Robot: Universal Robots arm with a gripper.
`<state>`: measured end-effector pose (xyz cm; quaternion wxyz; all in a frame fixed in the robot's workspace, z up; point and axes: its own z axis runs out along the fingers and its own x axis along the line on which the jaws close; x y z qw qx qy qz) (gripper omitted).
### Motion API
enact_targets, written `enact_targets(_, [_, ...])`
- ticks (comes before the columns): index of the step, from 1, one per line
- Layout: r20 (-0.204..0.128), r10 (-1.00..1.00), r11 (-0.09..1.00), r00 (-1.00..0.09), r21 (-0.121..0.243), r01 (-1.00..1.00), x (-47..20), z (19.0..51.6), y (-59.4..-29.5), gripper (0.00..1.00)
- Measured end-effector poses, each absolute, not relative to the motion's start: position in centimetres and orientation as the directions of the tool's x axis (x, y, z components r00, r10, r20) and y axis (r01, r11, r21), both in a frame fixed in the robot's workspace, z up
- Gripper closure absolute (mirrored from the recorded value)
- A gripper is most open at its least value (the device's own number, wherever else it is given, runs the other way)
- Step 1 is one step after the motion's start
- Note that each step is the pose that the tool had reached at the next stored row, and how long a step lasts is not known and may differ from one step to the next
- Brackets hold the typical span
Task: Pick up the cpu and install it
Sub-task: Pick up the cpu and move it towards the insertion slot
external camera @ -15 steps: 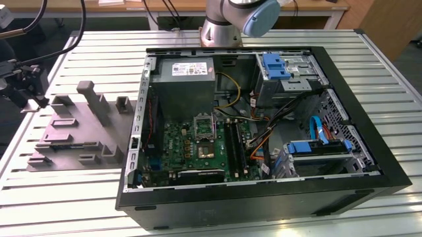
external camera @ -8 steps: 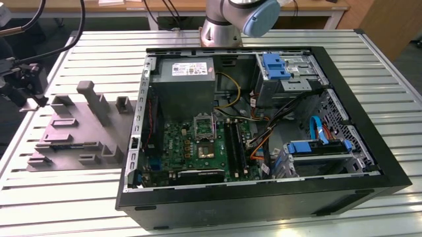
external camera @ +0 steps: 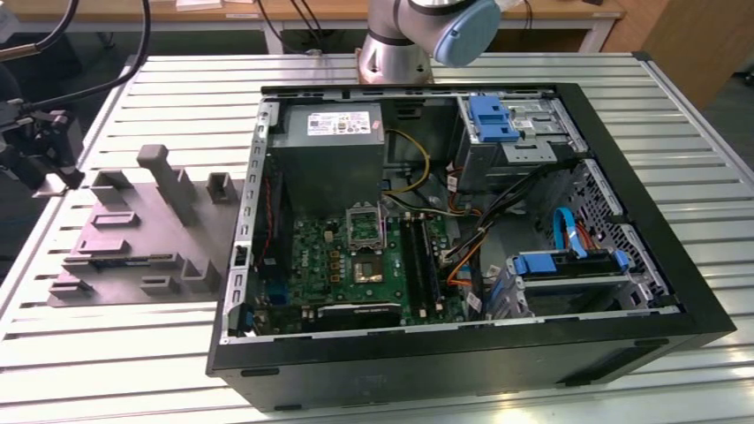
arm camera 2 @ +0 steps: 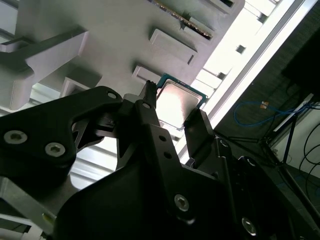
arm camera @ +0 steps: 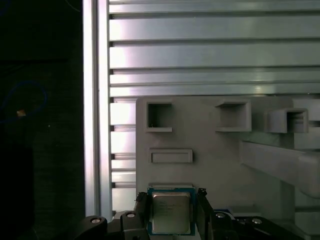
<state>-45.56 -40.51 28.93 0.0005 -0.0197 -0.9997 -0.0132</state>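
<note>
Starting at the tool (arm camera: 171,206): clamped on the cpu (arm camera: 171,214), one black finger (arm camera: 142,206) pressed against each of two opposite edges, silver top facing the camera in both wrist views. Same grip in the second wrist view, with the tool's black linkage (arm camera 2: 150,165) blocking a big chunk of that picture. Hanging right at the edge of the grey tray (arm camera: 215,155), near a small rectangular slot (arm camera: 171,156). Lifted clear of the tray, not touching it. Bottom edge of the cpu cut off in the first wrist view.

Further out on the tray: square pockets (arm camera: 160,116) and a long raised bar (arm camera: 280,162). Past that, slatted metal tabletop (arm camera: 210,55), then dark floor with a blue cable (arm camera 2: 250,107).

Over in the exterior view, tray lying just beside the open case (external camera: 659,265), on the exterior view's left of it. Inside the case, green motherboard (external camera: 353,265) with the socket (external camera: 364,225) under the grey power supply (external camera: 335,132). Well apart from the cpu, with the tray's tall posts (external camera: 159,168) and the case wall in between. Arm base (external camera: 395,53) behind the case. Hard to pick out the tool itself in the dark clump of hardware (external camera: 35,146) at the exterior view's left edge, partly cut off there.
</note>
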Motion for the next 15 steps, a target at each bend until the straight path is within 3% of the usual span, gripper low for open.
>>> enact_targets(15, [0.001,0.039,0.999,-0.999,0.026,0.039,-45.56,29.7,-40.51,0.53])
